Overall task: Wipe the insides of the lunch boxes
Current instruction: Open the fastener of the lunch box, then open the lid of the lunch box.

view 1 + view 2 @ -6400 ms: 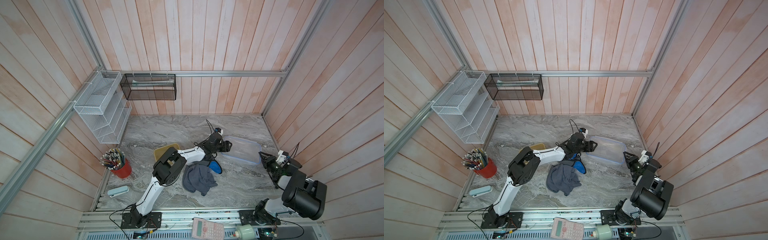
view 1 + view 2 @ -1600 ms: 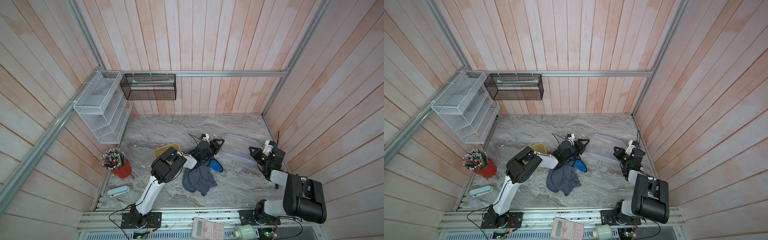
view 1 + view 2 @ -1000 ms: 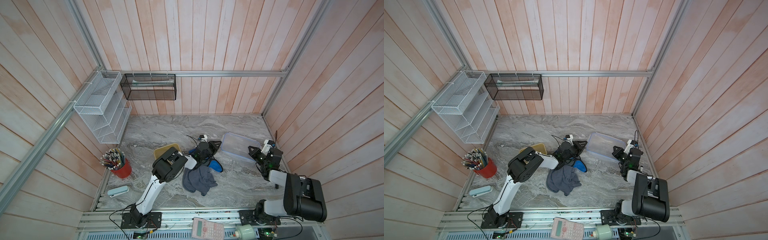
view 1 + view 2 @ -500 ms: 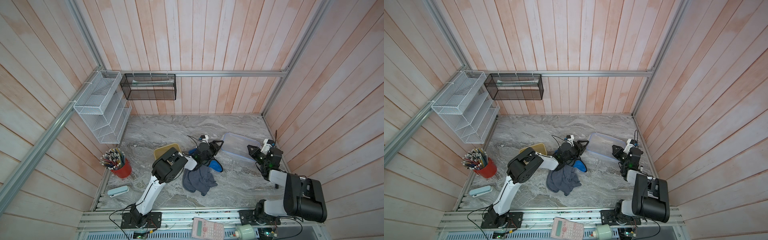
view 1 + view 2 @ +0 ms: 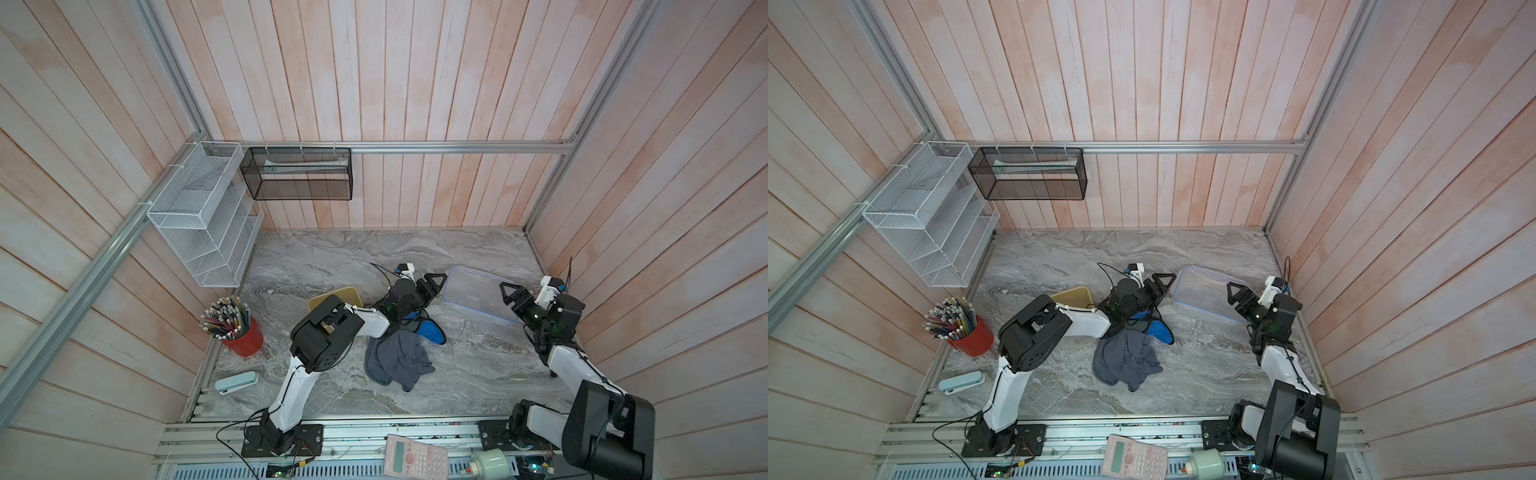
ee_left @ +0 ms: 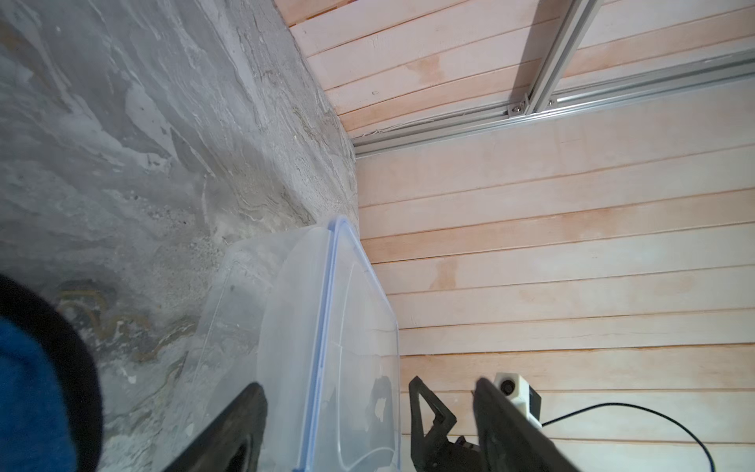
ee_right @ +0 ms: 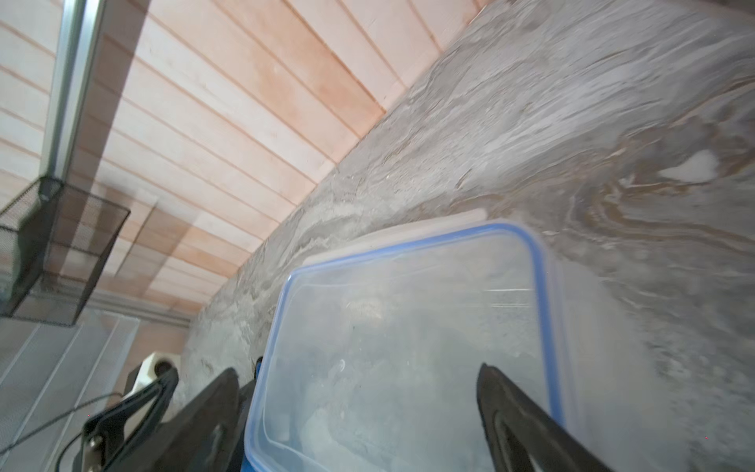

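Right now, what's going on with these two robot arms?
Both arms reach toward the clear lunch box from opposite ends; its blue-rimmed lid looks on. The left gripper and right gripper are open, holding nothing. The grey cloth and blue cloth lie loose on the marble table, and the yellow lunch box sits beside the left arm. No wiping is under way.

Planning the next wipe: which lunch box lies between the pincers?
The larger clear plastic box with the blue rim; the small yellow plastic box sits beside the left arm.
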